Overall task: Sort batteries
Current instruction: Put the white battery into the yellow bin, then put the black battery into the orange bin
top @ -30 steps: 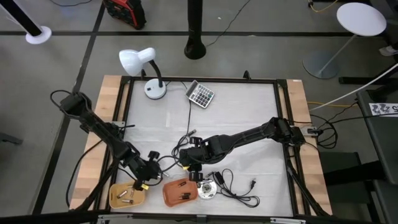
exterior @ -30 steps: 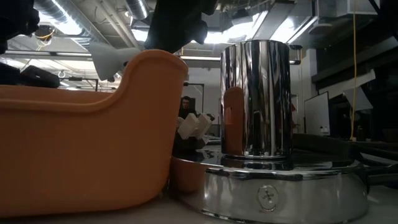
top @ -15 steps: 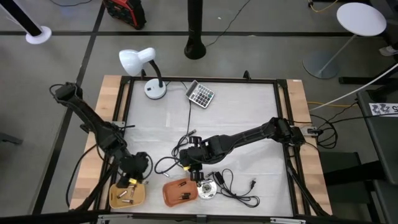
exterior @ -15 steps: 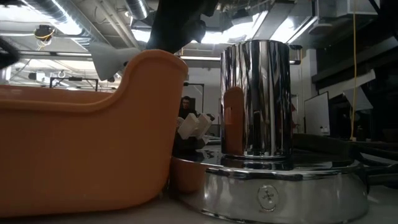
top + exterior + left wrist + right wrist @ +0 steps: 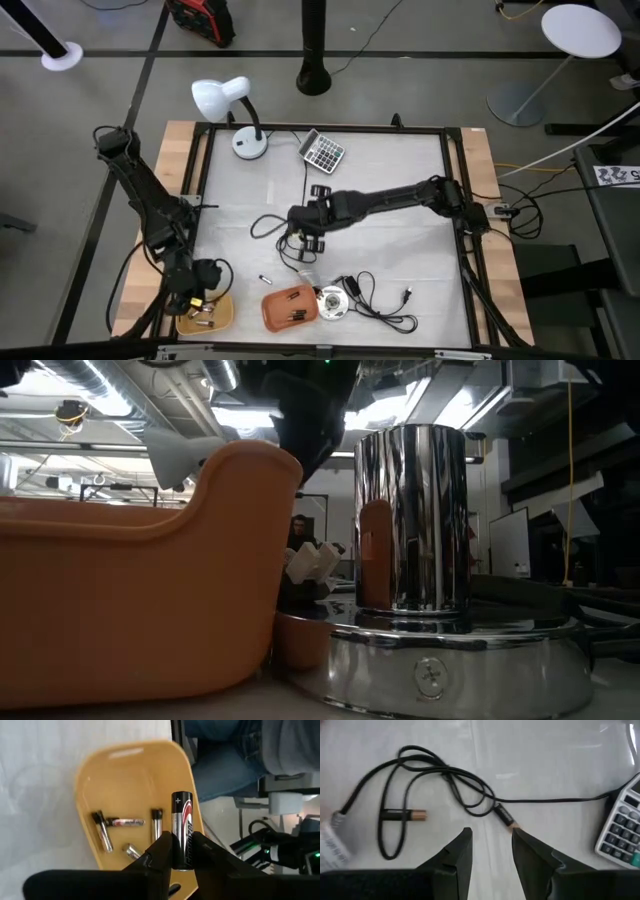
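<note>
My left gripper [image 5: 200, 292] [image 5: 181, 851] hovers over the yellow tray [image 5: 207, 316] [image 5: 130, 780] at the table's near left and is shut on a black-and-red battery [image 5: 181, 827]. Several small batteries [image 5: 125, 822] lie on that tray's floor. My right gripper [image 5: 310, 232] [image 5: 492, 845] is open and empty above the table's middle. Beyond it a dark battery with a copper end [image 5: 404, 814] lies under a loop of black cable [image 5: 445, 775]. Another battery [image 5: 265, 279] lies loose on the table. The orange tray [image 5: 290, 307] holds several thin dark batteries. My left gripper pinches the battery's lower half [image 5: 181, 855] between its two fingers, which lie along it. The fingers point down at the tray. The battery sticks out past the fingertips, its plus end [image 5: 178, 798] away from the gripper, lifted clear above the yellow tray.
A chrome cylinder on a round base [image 5: 331, 303] [image 5: 410, 520] stands right of the orange tray [image 5: 140, 600], with black cables and plugs [image 5: 385, 300] beside it. A calculator [image 5: 323, 152] [image 5: 620, 830] and a white lamp [image 5: 225, 100] are at the far edge.
My left gripper has gone toward the table's near left corner with the battery and now stands over the yellow tray. My right gripper has drawn back from the near trays toward the table's middle. The black cable loop on my right gripper has shifted toward the far edge.
</note>
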